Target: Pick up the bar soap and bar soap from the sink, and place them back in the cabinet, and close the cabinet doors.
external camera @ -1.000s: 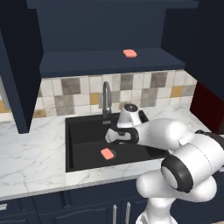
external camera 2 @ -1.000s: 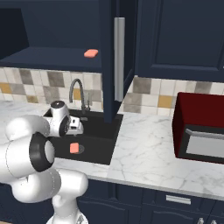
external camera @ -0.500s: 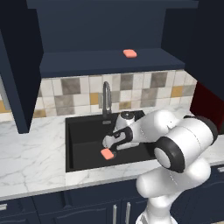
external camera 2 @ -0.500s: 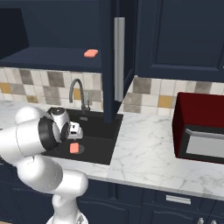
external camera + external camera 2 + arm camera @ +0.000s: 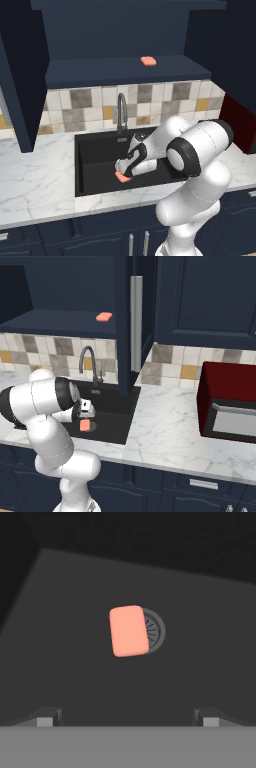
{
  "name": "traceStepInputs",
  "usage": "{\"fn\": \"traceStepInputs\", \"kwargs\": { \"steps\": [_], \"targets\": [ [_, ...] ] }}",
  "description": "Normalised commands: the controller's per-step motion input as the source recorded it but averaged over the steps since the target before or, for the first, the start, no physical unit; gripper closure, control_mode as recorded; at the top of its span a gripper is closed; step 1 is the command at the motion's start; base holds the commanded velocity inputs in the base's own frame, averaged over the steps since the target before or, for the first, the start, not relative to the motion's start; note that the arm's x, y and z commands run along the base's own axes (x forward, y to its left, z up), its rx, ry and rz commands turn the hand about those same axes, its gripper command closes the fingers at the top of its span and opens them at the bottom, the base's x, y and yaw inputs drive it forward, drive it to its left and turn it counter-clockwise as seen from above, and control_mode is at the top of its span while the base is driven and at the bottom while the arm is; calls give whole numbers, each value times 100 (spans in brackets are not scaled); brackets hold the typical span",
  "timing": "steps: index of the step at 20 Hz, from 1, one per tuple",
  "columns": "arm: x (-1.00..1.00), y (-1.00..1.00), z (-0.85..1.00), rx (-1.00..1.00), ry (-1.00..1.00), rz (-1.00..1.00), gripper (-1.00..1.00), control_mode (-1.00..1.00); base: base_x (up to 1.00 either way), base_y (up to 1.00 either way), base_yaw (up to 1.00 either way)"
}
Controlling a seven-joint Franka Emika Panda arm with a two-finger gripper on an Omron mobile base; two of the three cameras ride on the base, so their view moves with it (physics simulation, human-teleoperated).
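Over the last second I've swung the gripper [image 5: 128,721] down into the sink [image 5: 90,172], and it now hangs jaws wide and empty over the soap [image 5: 128,631], which lies flat on the black floor, overlapping the drain [image 5: 152,631] at its 9 o'clock. That leaves the grasp still to make, while the other soap [image 5: 148,61] already sits on the cabinet shelf [image 5: 100,70] at 12 o'clock. Around the basin lie a marble counter [image 5: 170,431] and a tiled backsplash [image 5: 90,102], with the door [image 5: 131,326] still open.
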Motion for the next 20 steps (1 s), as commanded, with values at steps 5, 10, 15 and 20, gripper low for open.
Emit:
{"fn": "traceStepInputs", "kwargs": {
  "steps": [5, 10, 15, 20],
  "targets": [
    [23, 4, -20, 0, 0, 0, -100, -100, 0, 0, 0],
    [21, 2, -21, 0, 0, 0, -100, -100, 0, 0, 0],
    [23, 3, -22, 0, 0, 0, -100, -100, 0, 0, 0],
    [21, 9, -23, 0, 0, 0, -100, -100, 0, 0, 0]
  ]
}}
